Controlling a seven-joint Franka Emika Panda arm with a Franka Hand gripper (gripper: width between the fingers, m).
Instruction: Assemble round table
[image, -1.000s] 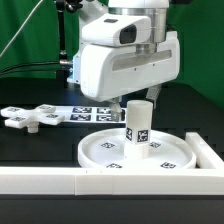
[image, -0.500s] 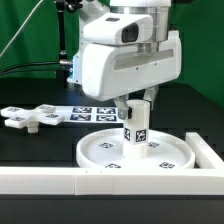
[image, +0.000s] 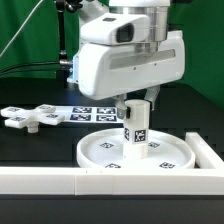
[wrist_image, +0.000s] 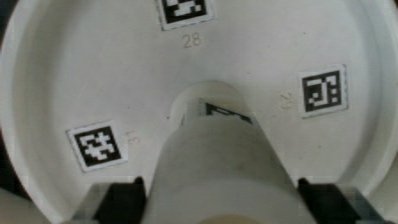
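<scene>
- The tool (image: 137, 104) of the white arm (image: 125, 55) is clamped on the short cylindrical post (image: 137, 127), its jaws closed against the post's upper part from 2 sides.
- The post stands upright near the middle of the large round disc (image: 92, 152), its foot on the disc's floor. Whether it sits in a socket cannot be told.
- In the wrist view, 2 dark fingers (wrist_image: 121, 200) press tight against opposite sides of the post, which fills the centre of the picture.
- The disc lies flat on the black tabletop (image: 30, 150). It sits in the corner formed by the white border wall (image: 50, 181), which runs along the front and up the exterior view's right.
- 3 square tags (wrist_image: 102, 143) show on the disc's floor around the post in the wrist view. Another tag on the post's side faces the exterior camera.
- The cross-shaped piece (image: 28, 118) stands on its short stem on the tabletop at the exterior view's left, well apart from the disc and free of the tool.
- The marker board (image: 92, 113) lies flat behind the disc, just beside the cross-shaped piece, partly hidden by the arm.
</scene>
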